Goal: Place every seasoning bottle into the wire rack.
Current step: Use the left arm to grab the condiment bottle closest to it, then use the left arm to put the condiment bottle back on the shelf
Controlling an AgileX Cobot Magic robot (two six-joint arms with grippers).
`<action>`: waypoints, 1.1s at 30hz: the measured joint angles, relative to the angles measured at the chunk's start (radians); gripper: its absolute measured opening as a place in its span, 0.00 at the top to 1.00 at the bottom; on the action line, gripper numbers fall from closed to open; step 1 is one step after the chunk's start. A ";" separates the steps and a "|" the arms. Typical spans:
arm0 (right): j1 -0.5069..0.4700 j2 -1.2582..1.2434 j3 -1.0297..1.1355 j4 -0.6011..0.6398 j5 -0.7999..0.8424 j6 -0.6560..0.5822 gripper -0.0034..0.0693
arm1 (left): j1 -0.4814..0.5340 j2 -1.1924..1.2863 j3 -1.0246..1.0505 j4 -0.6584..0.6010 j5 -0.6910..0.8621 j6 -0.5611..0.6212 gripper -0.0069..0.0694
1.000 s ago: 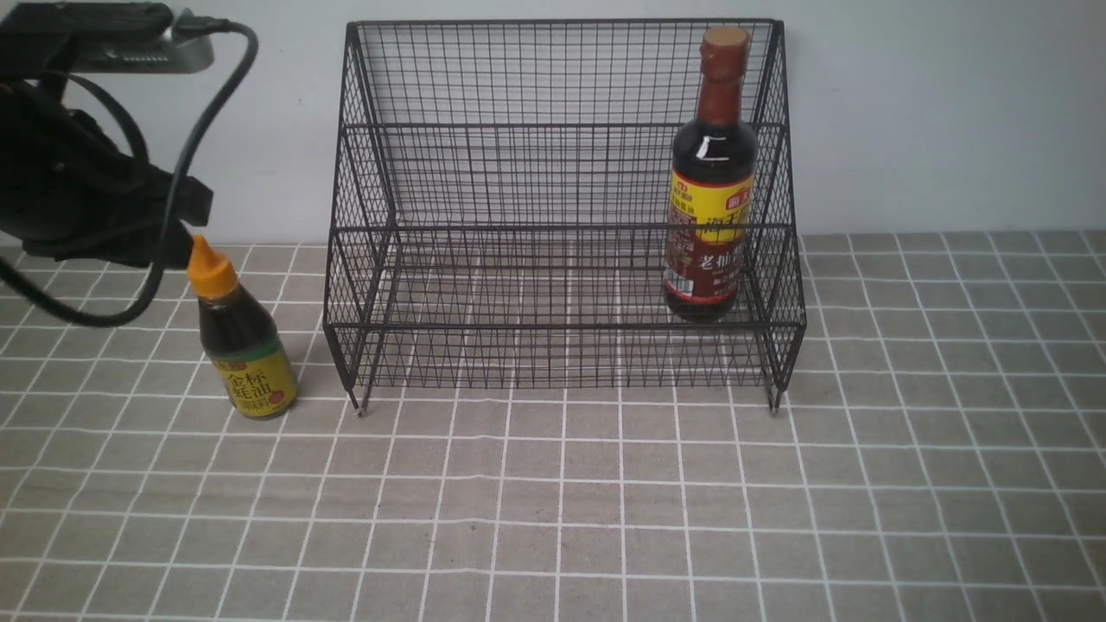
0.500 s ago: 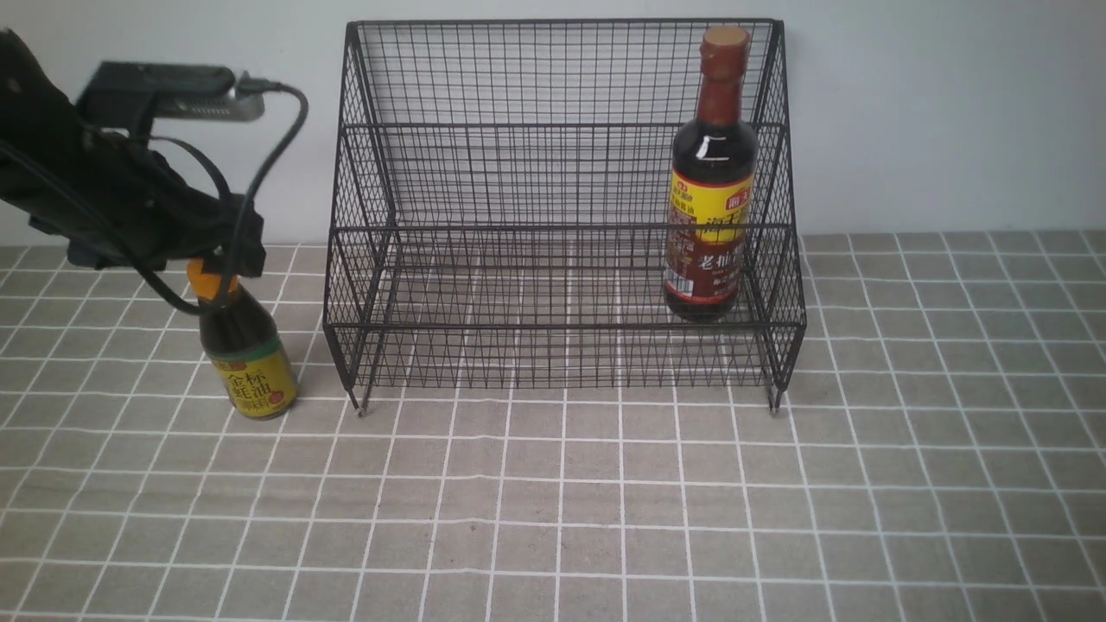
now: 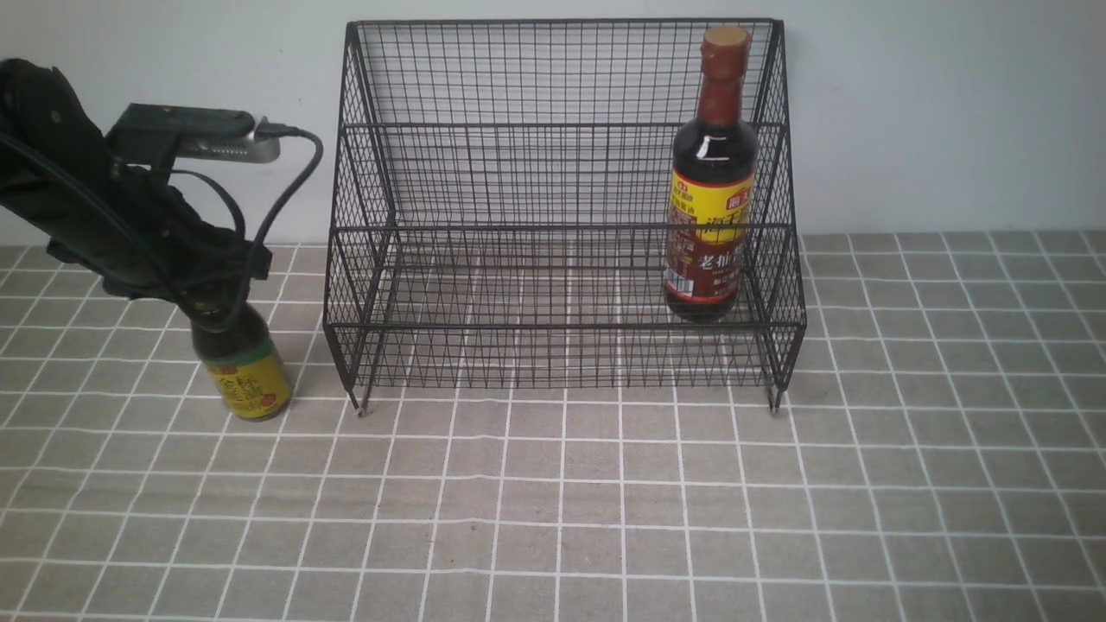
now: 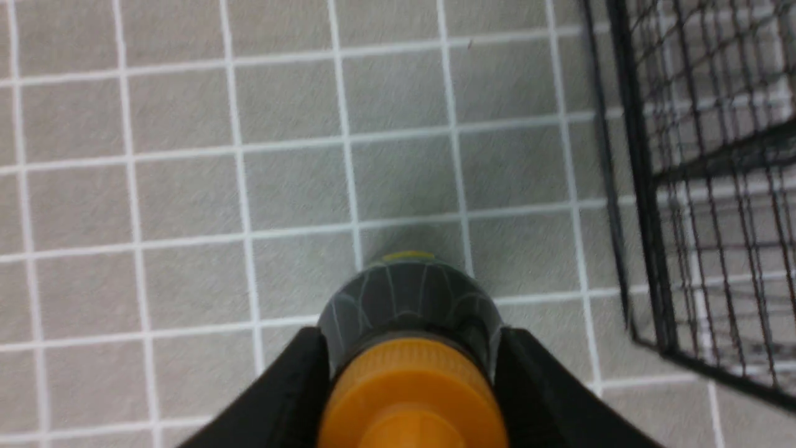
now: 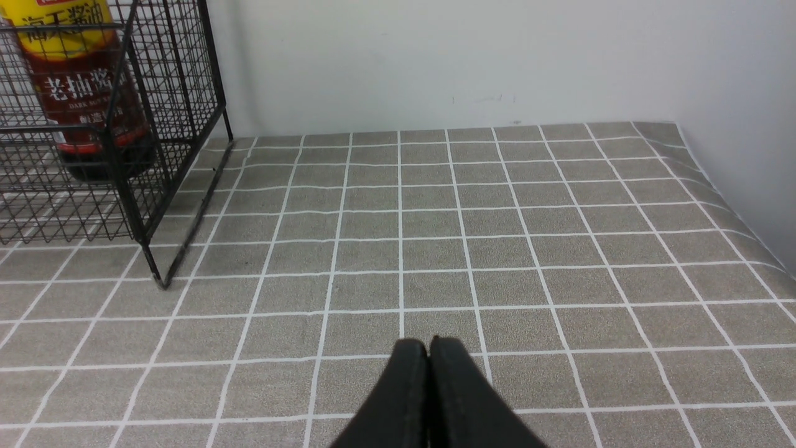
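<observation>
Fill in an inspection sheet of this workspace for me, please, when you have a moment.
Surface: grey tablecloth with a white grid, lying flat.
Job's things: black wire-mesh two-tier rack at the back of the cloth; tall dark-sauce bottle with brown neck upright on its lower tier, right end; short dark-sauce bottle with orange cap on the cloth left of the rack, outside it.
Clutter: nothing seen.
Grippers: left gripper closed on the short bottle's cap; right gripper shut, empty, over bare cloth.
Cables: black cable loops from the silver wrist camera on the left arm, apart from the rack.
Surroundings: plain pale wall behind.
</observation>
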 joint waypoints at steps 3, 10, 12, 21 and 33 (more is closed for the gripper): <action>0.000 0.000 0.000 0.000 0.000 -0.001 0.97 | 0.000 -0.046 -0.045 0.029 0.066 0.000 0.51; 0.000 0.000 0.000 0.000 0.000 -0.004 0.97 | -0.026 -0.212 -0.181 -0.005 0.150 0.000 0.51; 0.000 0.000 0.000 0.000 0.000 -0.004 0.97 | -0.068 -0.248 -0.207 -0.028 0.157 -0.005 0.51; 0.000 0.000 0.000 0.000 0.000 -0.004 0.97 | -0.222 -0.237 -0.218 -0.057 0.122 -0.009 0.51; 0.000 0.000 0.000 0.000 0.000 -0.004 0.97 | -0.258 -0.079 -0.218 -0.069 0.059 -0.011 0.51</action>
